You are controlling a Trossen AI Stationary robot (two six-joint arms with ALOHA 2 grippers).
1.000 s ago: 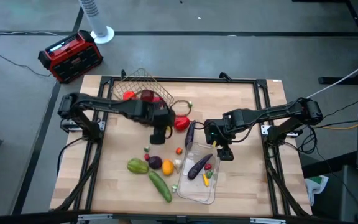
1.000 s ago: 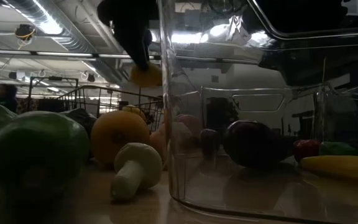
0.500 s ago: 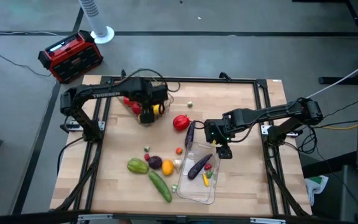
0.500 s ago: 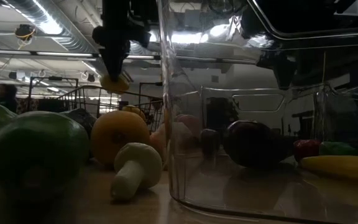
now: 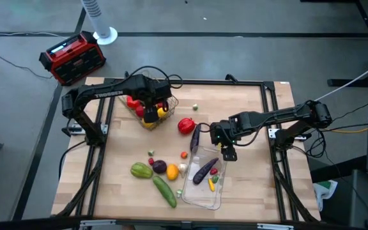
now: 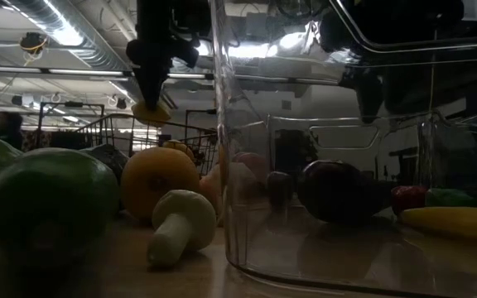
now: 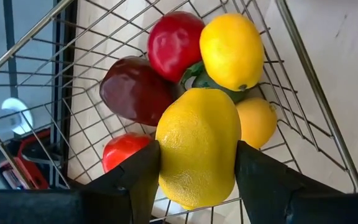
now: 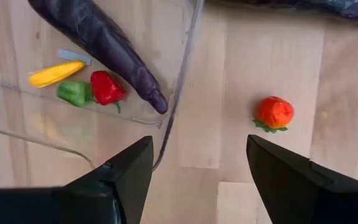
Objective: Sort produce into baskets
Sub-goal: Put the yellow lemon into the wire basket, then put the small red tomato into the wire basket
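My left gripper [image 7: 197,163] pinches a lemon [image 7: 199,146] between both fingers [image 7: 132,180], one on each flank of the fruit. The lemon hangs directly over the wire basket [image 5: 147,82], just above the fruit already inside: a second lemon [image 7: 232,51], two red fruits [image 7: 174,45], a dark red one [image 7: 135,90] and an orange one [image 7: 257,121].

Change over the last second: this arm has carried the lemon from just in front of the basket to over the basket at the far left, and it now holds there. The carry is complete; the release is not yet done. My judgement: spreading the jaws here lets the lemon fall onto the pile inside the rim.

My right gripper [image 8: 194,158] stands spread and empty, unchanged, above the far edge of the clear tray [image 5: 217,195]. The tray holds an eggplant [image 8: 101,40], a yellow piece [image 8: 56,73], a green piece [image 8: 73,93] and a small red pepper [image 8: 107,88]. A small orange fruit [image 8: 274,112] lies on the table just beside the tray.

Unsorted on the table [image 5: 248,121]: a red pepper [image 5: 185,125], a squash [image 5: 141,170], a cucumber [image 5: 165,190] and several small pieces.
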